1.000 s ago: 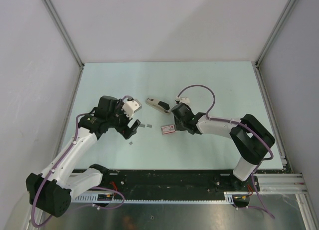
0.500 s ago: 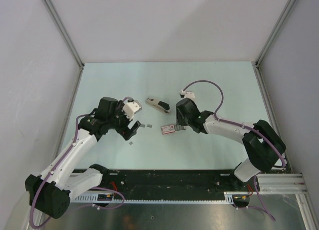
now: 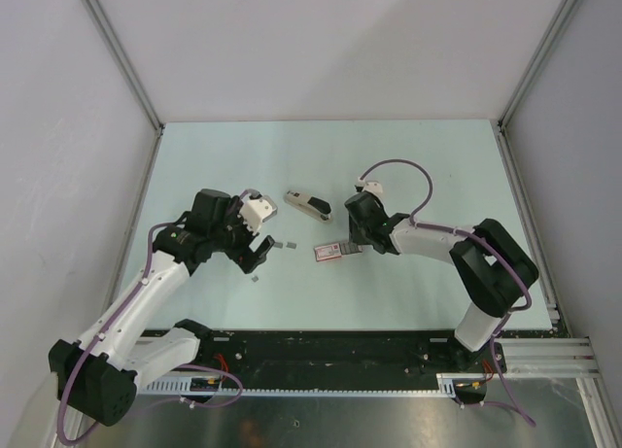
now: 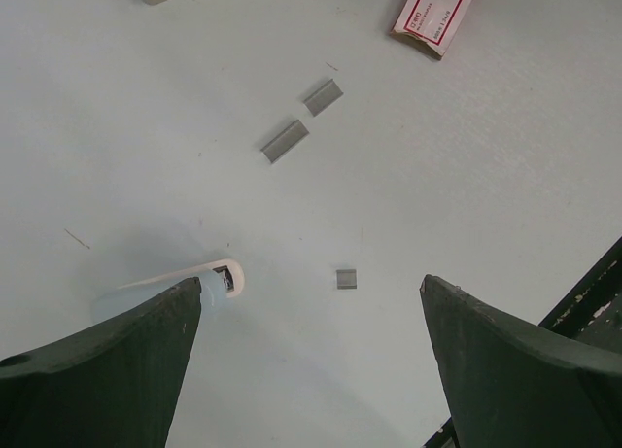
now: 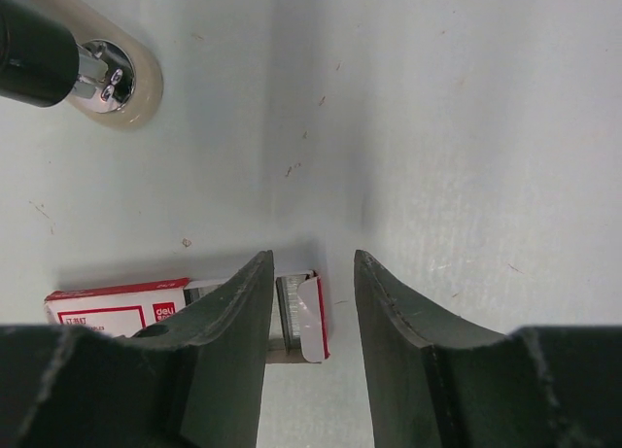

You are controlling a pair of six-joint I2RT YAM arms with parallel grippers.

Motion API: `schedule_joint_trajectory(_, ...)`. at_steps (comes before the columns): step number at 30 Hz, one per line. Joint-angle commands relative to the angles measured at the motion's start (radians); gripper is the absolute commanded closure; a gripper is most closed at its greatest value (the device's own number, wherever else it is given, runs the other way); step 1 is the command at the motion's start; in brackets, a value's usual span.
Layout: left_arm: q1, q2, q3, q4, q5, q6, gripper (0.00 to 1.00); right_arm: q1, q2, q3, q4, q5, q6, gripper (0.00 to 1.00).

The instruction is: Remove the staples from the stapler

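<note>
The stapler [image 3: 307, 204], black on a beige base, lies at mid-table; one end shows in the right wrist view [image 5: 58, 64]. A red-and-white staple box [image 3: 328, 251] lies in front of it. In the right wrist view the box [image 5: 117, 307] is open at its end, with a staple strip [image 5: 290, 312] and flap showing. My right gripper [image 5: 313, 263] is open, its jaws on either side of that end; it also shows from above [image 3: 350, 242]. My left gripper [image 3: 260, 246] is open and empty to the left.
Loose staple strips [image 4: 285, 141] and a small piece [image 4: 346, 279] lie on the table under my left gripper [image 4: 311, 283]. A thin pale bar [image 4: 165, 288] lies by its left finger. The box corner [image 4: 436, 11] is at the top. Metal rails border the table.
My right arm's elbow swung outward and came back, and the wrist shifted slightly right. The gripper stays at the box's right end. The left arm has not moved.
</note>
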Motion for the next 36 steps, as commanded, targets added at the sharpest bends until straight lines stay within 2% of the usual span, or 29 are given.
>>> schedule_joint_trajectory(1, -0.012, -0.008, 0.008, 0.005, 0.004, 0.012, 0.01, 0.006, 0.012, 0.008, 0.034, 0.023, 0.006, 0.57)
schedule_joint_trajectory(18, -0.027, -0.018, 0.01, 0.004, -0.009, 0.009, 0.01, 0.094, 0.069, 0.007, -0.025, 0.093, 0.035, 0.62)
schedule_joint_trajectory(36, -0.029, -0.041, -0.015, 0.005, -0.009, 0.016, 0.01, 0.148, 0.002, -0.037, -0.118, 0.148, 0.117, 0.66)
